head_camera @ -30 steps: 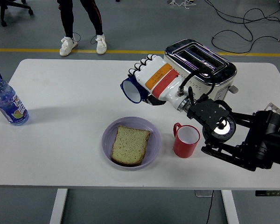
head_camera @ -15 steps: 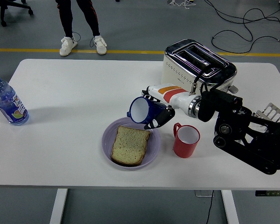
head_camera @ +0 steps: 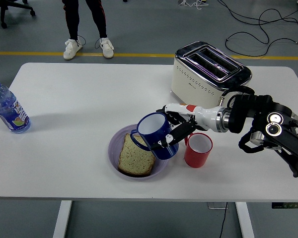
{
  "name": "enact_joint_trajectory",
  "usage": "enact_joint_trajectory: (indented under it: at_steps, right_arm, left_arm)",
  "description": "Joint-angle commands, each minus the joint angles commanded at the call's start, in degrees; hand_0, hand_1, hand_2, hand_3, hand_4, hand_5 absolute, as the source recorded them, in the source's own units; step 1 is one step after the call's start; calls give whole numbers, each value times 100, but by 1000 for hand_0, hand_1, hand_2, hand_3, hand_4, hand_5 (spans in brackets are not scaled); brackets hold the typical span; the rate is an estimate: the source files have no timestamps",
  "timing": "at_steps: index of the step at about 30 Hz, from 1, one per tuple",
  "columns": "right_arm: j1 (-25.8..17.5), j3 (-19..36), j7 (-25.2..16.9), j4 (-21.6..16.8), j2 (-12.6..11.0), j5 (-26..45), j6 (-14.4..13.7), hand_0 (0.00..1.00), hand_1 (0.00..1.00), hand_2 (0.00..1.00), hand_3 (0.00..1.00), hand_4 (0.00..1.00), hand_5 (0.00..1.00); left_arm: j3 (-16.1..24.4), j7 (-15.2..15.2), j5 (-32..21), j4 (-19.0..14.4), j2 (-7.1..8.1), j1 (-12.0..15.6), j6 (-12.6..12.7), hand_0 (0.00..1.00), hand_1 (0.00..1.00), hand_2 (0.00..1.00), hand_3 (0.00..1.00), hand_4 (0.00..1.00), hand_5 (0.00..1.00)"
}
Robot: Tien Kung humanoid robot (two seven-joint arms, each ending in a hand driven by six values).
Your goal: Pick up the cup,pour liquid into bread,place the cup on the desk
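Note:
My right hand (head_camera: 176, 130) is shut on a blue cup (head_camera: 155, 135), which it holds nearly upright, tipped a little to the left, over the right part of the purple plate (head_camera: 116, 139). The cup's white inside shows and its handle points left, over a slice of bread (head_camera: 135, 154) that lies on the plate. Part of the bread's right edge is hidden behind the cup. I see no liquid. The right arm comes in from the right edge.
A red cup (head_camera: 197, 149) stands upright just right of the plate, close under my wrist. Behind the arm is a cream and chrome toaster (head_camera: 208, 71). A water bottle (head_camera: 7, 108) stands at the far left. A person's legs (head_camera: 85, 22) show beyond the table.
The right hand has come down and toward me with the blue cup, turning it from lying sideways with its mouth to the left to nearly upright over the plate.

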State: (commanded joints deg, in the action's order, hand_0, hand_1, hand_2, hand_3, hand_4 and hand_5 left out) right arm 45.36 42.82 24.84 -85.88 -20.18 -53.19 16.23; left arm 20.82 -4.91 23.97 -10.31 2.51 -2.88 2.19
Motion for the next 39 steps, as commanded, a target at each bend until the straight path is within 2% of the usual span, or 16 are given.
enact_joint_trajectory:
  at_steps: [10,15,25,39]
  right_arm:
    - [-431,885,-270,-362,-198,-50,-725,451,393,531,554,598,70]
    - [-742,1330,-558,-444,-378,-224,-1276,451,393,529,553,593,68]
    - [-1554,2021,-1250,-335,-625,-598,-2437,452,393,528,552,589,69]
    - [-2725,2577,-2326,-28,-540,-520,-3482,486,418,535,554,583,59]
  left_arm:
    - [50,-2,52,0,-1,7,-1,676,718,744,668,435,937]
    - [69,-5,82,0,1,-5,0,676,717,744,668,435,939]
    - [110,-10,141,0,3,0,-2,677,717,744,668,432,939]
    - [291,-37,366,0,-2,18,-5,676,715,744,672,429,941]
